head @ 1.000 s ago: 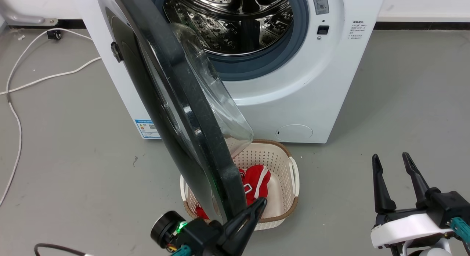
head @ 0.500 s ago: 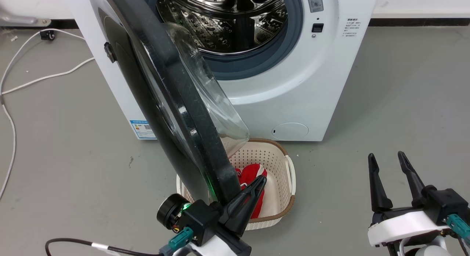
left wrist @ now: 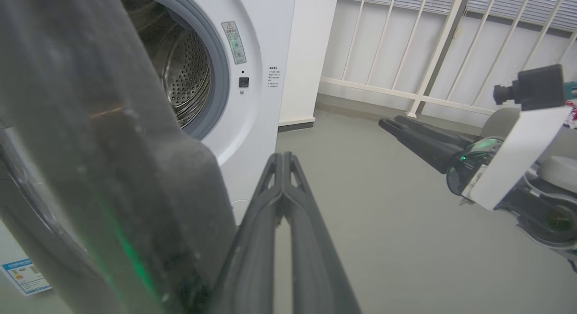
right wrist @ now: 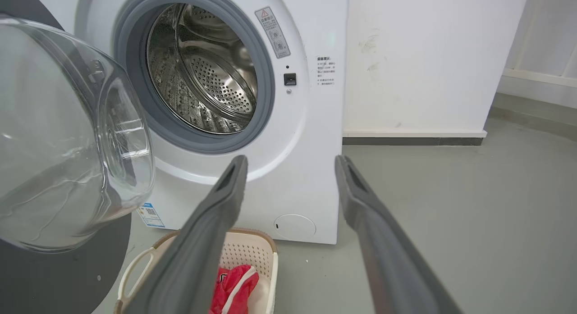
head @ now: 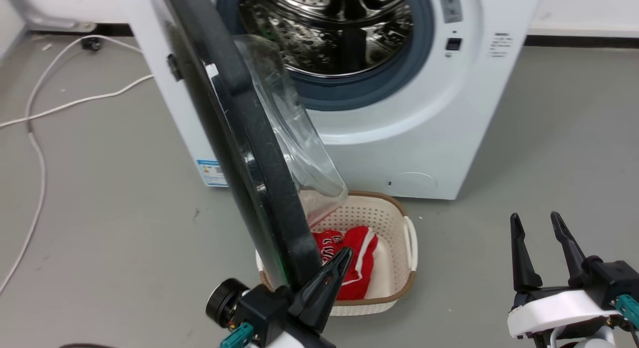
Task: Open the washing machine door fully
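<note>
Count: you have one washing machine (head: 424, 128), one washing machine door (head: 254, 138), one basket (head: 394, 218) and two grippers.
Door: it stands swung out, edge-on, left of centre, with its lower rim just left of the left gripper (head: 344, 253).
Left jaws: pressed together, holding nothing.
Right gripper (head: 534, 219): lower right, jaws apart and empty, well apart from the door.

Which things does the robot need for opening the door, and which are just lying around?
For the job: door, washing machine, left pincer.
Just lying about: basket, red clothes, white cable, idle right pincer.
</note>
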Motion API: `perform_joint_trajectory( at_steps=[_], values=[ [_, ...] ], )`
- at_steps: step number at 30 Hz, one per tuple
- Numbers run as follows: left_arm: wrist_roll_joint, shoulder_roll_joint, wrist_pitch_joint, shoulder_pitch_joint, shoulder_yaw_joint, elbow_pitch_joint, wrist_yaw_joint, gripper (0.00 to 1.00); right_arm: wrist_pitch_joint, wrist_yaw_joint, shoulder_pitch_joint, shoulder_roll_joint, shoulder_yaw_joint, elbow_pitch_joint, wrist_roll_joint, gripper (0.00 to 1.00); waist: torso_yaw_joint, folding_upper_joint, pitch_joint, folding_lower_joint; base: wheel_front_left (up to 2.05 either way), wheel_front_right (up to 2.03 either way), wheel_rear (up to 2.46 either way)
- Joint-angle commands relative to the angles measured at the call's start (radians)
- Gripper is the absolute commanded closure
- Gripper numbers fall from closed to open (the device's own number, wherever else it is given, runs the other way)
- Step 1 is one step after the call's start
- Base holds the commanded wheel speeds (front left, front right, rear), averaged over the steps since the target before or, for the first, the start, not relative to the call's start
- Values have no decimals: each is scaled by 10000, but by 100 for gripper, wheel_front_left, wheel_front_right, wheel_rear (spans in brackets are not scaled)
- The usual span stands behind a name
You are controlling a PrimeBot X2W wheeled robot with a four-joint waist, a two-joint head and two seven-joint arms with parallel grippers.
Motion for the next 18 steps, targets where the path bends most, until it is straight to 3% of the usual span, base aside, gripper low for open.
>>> perform_joint_trajectory(
  at_steps=[1,7,18],
  values=[
    [-61,323,70,189,351,148,278,100,45,-3,76,24,0,-67,-17,0,300,0,-50,1,0,0,0],
    [-74,385,158,780,206,-381,472,100,148,-3,100,21,-22,-179,-53,0,1104,0,-143,1,0,0,0],
    [-189,708,106,1459,905,-1019,1317,100,380,-3,161,20,-166,-409,-138,0,2628,0,-85,1,0,0,0]
  ],
)
